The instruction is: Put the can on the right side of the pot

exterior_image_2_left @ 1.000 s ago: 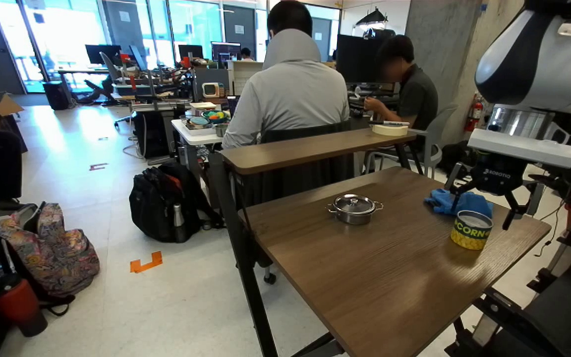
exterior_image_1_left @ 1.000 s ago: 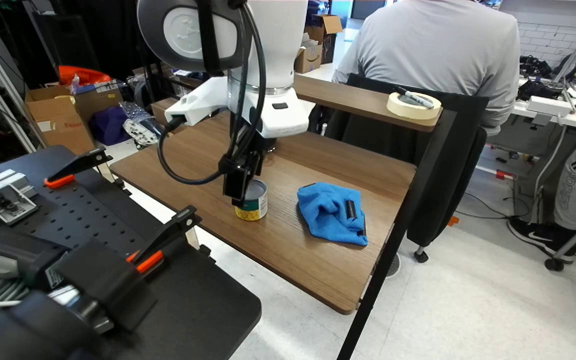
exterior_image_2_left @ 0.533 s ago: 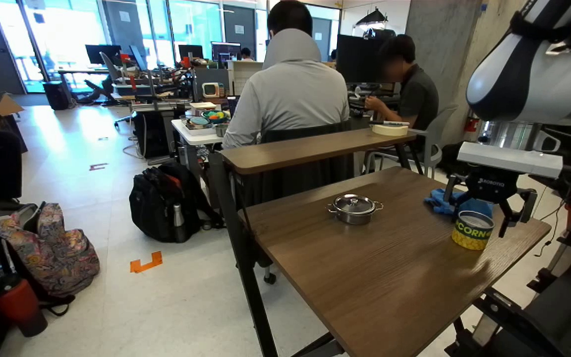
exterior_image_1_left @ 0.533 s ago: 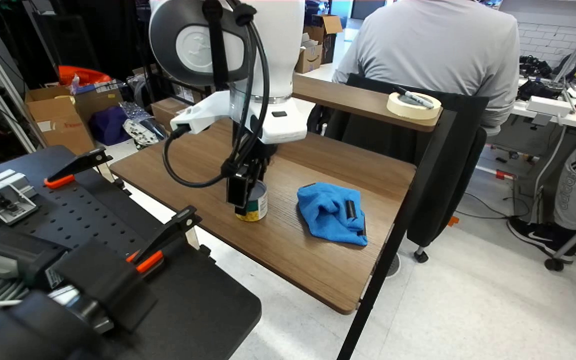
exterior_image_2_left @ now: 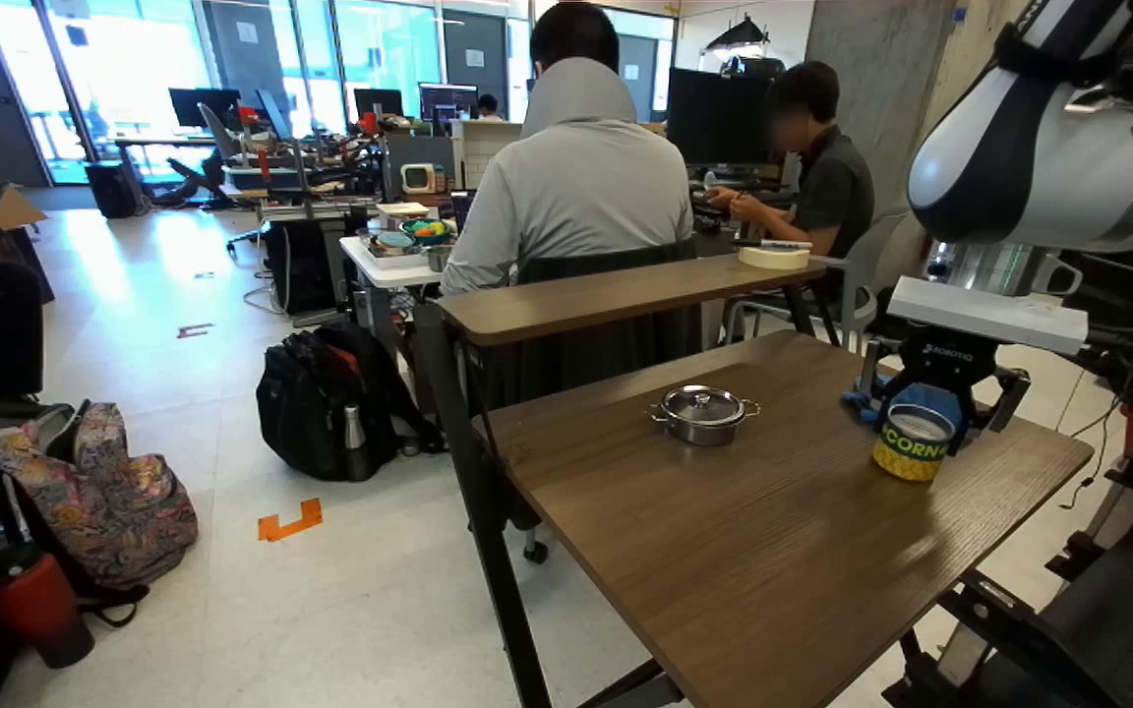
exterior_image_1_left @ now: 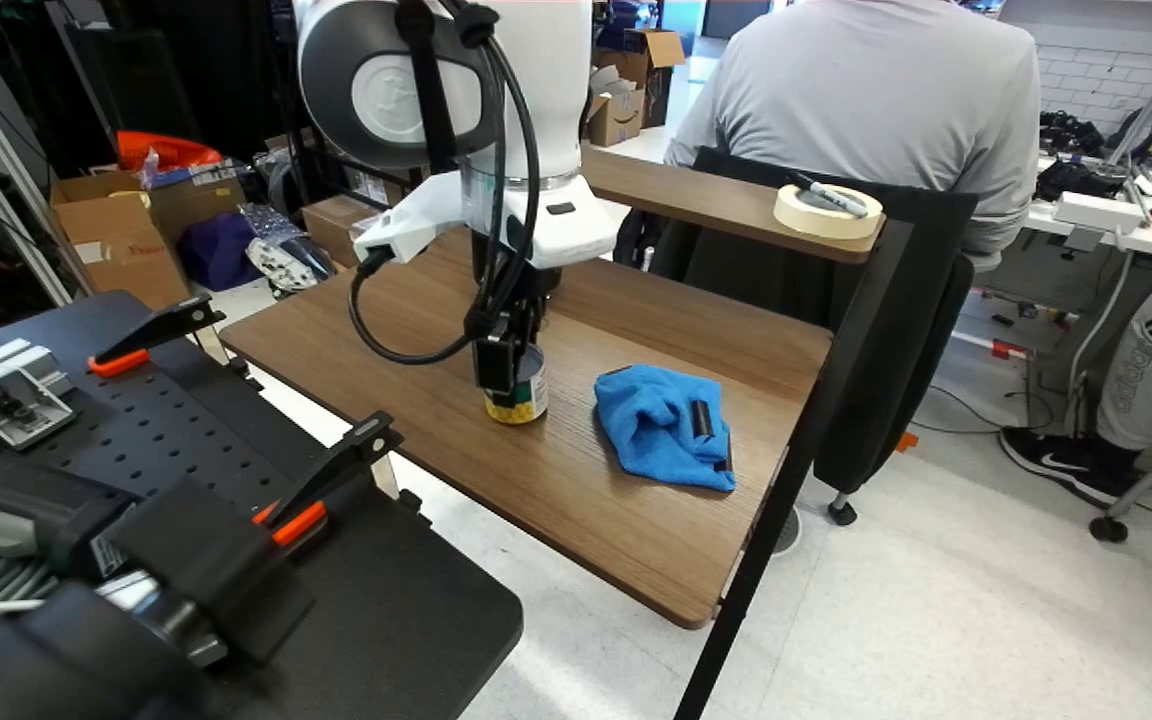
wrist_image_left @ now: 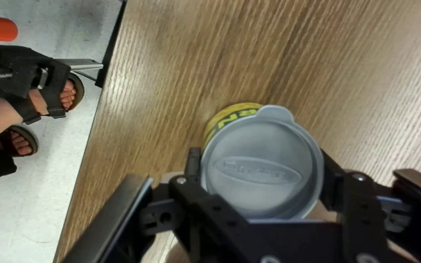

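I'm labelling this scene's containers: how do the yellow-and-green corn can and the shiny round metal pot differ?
The corn can is printed in yellow and dark green; the metal pot is plain silver.
The pot is two-handled; the can is handleless.
The black two-fingered gripper clasps the can; the pot stands apart from it.
Both are round and lidded.

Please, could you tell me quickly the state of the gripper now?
Gripper: closed on the corn can, holding it by its sides.
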`<state>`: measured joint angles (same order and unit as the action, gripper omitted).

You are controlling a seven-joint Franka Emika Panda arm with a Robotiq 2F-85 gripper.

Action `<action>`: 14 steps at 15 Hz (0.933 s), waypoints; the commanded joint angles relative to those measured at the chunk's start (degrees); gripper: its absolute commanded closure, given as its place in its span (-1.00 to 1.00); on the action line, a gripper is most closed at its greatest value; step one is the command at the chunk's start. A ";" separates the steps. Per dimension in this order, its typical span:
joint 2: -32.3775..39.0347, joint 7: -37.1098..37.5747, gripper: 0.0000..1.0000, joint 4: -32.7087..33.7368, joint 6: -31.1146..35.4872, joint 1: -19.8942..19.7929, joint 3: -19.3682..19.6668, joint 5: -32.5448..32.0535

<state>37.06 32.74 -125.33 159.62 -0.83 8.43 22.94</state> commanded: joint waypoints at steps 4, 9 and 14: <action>-9.92 -9.10 0.07 -7.80 -5.73 1.49 -1.93 -5.26; -16.90 -7.91 0.07 -9.92 -11.35 8.09 -0.42 -17.54; -17.48 -8.90 0.07 -6.30 -13.51 12.33 -3.02 -28.14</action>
<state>20.13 24.35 -133.50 147.99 9.45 6.35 0.08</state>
